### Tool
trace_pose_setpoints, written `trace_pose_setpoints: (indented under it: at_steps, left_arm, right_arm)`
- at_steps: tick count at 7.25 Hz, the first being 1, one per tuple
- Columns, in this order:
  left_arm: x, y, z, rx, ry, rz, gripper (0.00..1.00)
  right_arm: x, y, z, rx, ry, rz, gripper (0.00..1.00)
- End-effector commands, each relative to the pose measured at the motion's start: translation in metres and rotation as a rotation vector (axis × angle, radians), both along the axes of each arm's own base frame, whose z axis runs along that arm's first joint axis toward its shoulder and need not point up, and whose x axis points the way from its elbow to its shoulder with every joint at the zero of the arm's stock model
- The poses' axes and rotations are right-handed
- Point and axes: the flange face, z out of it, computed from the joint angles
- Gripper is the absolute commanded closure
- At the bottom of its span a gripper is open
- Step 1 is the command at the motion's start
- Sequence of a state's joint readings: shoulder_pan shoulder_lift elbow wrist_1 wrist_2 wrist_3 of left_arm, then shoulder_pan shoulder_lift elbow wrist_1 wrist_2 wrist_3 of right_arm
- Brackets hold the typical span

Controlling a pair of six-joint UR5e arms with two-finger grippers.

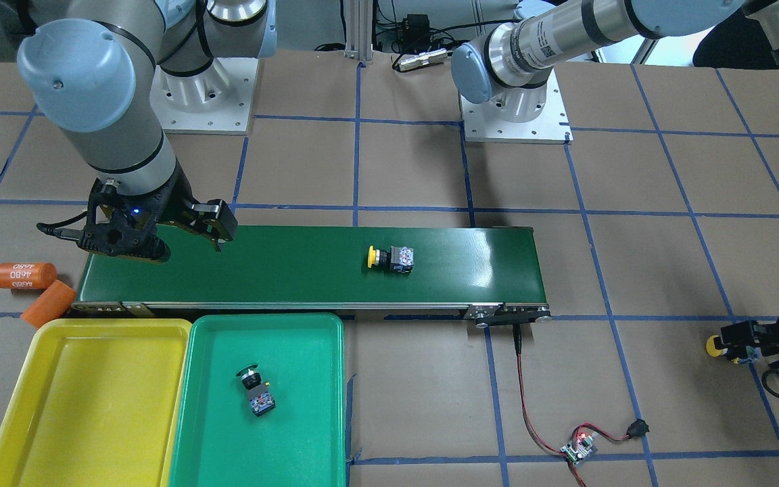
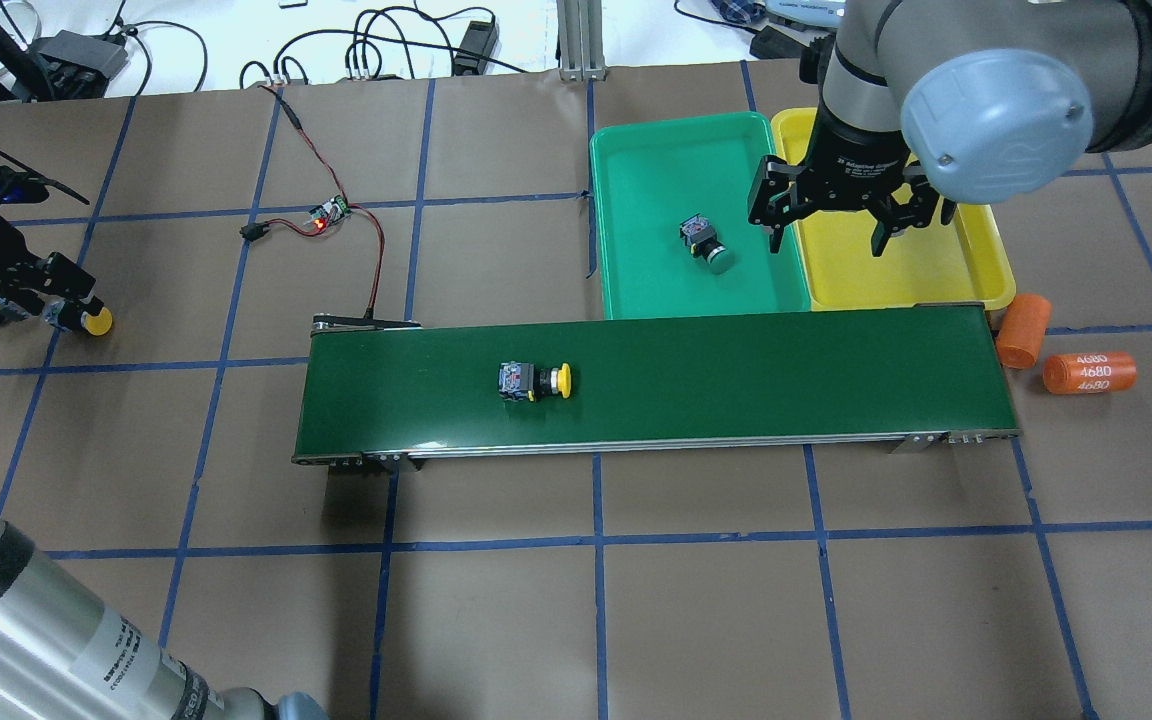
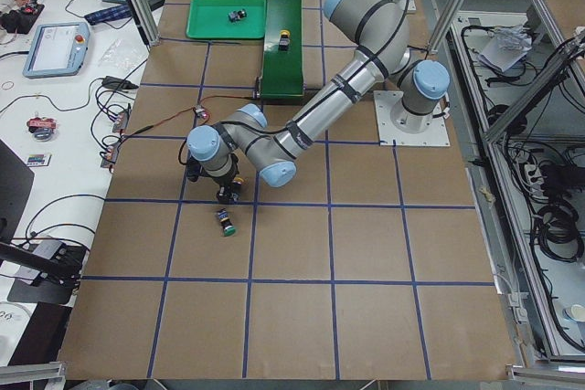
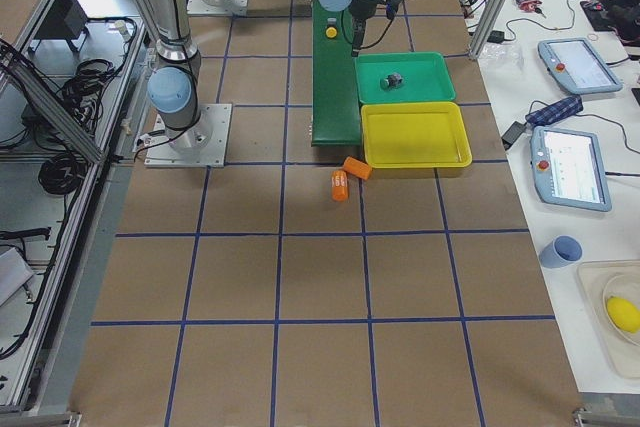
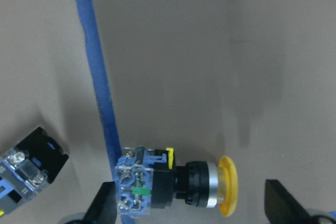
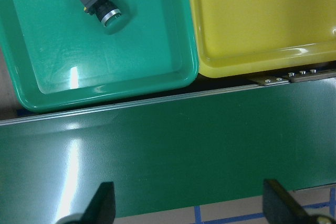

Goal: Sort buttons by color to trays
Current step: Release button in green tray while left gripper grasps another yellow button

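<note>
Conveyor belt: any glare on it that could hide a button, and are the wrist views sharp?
Front-facing view: a bright glare patch on the conveyor belt at its end away from the trays, clear of the yellow button. Right wrist view: pale reflection streaks on the belt and green tray. Left wrist view: sharp, soft shadows only.
</note>
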State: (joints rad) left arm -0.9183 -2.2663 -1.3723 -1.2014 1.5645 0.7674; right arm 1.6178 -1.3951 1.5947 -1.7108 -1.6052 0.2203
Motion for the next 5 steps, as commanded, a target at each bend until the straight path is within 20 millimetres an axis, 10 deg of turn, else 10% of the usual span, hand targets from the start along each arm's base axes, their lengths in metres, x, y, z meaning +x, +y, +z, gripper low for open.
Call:
trace_pose_setpoints:
  at_steps: [1,3,5]
  left_arm:
    - [0.001,-0.001,-0.014,0.011,0.012,-0.007,0.00]
    - [0.003,-0.002,-0.020,0.008,0.008,-0.023,0.00]
    - [-0.004,-0.003,-0.012,0.008,0.004,-0.031,0.83]
  right_arm:
    - [0.001,0.002,-0.002,0.002,0.023,-0.283,0.00]
    - [0.005,0.000,-0.008,-0.001,0.020,-0.454,0.00]
    - [0.010,0.005,-0.013,0.004,0.025,-0.643,0.00]
